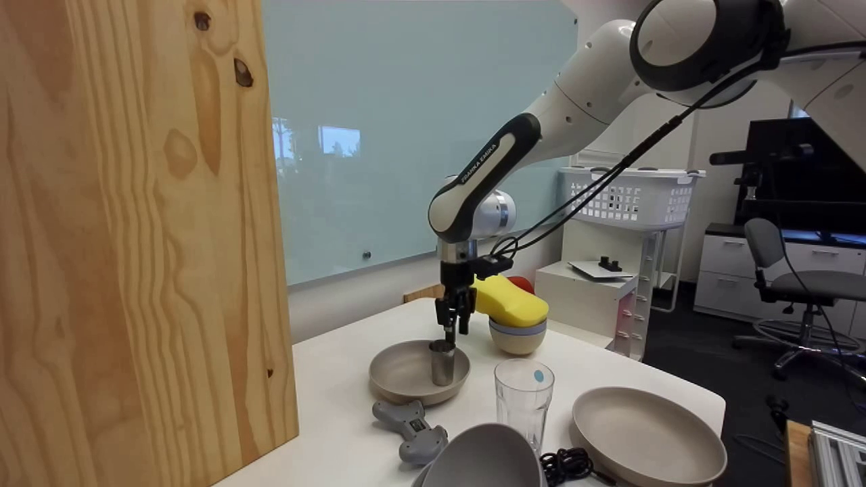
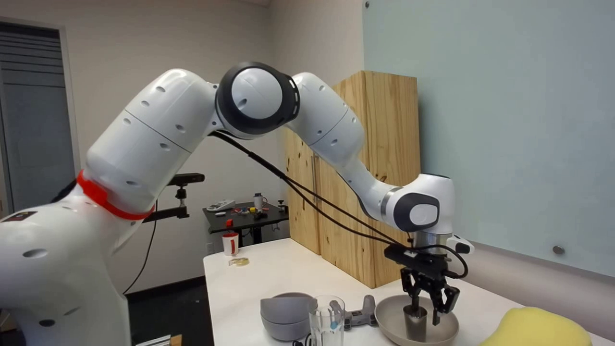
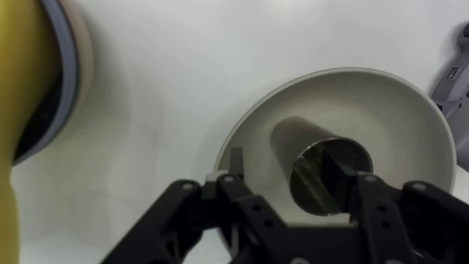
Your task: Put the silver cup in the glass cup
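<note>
Clerk: Item 1, counting rightward in an exterior view: tan bowl [image 1: 396,370], shallow, on the bench [image 1: 325,406]. Your concern?

Checker: Sloping wall. Come down off-centre and you may press the rim, tipping bowl and contents together.

Clerk: Item 2: silver cup [image 1: 443,368], metal, upright, standing inside that bowl.

Checker: Smooth by the look of it. Pinch only the lip and you could have it pivot, or slide out mid-carry.

Clerk: Item 3: your claw [image 3: 284,157]. In the wrist view, jaws apart, clamped on nothing; one finger [image 3: 346,187] over or inside the cup's mouth, the other finger [image 3: 236,163] outside it. How deep, you cannot tell.

Checker: Then descend slightly off-line and the inner finger may land on the rim, toppling the cup before you close.

Clerk: Item 4: yellow object [image 1: 517,308], resting on a small bowl [image 1: 517,340], near the claw.

Checker: Bulky and overhanging. Swing wide towards it and you may sweep it down.

Clerk: Item 5: glass cup [image 1: 524,412], clear, upright, apart from the silver cup.

Checker: Breakable, probably a close fit. Your outside finger would have to pass its wall too; arrive crooked and you may jam, leave the silver cup perched, or knock the glass cup over.
</note>
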You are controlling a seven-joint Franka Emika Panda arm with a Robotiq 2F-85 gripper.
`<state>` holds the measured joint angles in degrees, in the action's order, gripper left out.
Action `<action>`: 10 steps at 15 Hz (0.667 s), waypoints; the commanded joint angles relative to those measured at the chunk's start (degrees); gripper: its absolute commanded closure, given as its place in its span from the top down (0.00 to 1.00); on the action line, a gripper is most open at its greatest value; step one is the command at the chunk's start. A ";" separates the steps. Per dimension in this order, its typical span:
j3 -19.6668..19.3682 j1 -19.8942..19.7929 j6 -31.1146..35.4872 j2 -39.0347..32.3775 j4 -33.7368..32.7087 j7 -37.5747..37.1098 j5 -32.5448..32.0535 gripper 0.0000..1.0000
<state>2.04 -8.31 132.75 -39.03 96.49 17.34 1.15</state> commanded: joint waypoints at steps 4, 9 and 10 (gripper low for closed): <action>0.24 -0.35 1.88 -0.50 0.06 2.27 -0.59 0.66; 0.26 -0.40 2.04 -1.01 -0.32 2.72 -0.65 0.99; 0.25 -0.40 2.00 -1.07 -0.37 2.76 -0.68 1.00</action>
<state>2.04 -8.30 133.39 -38.97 96.46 18.15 0.91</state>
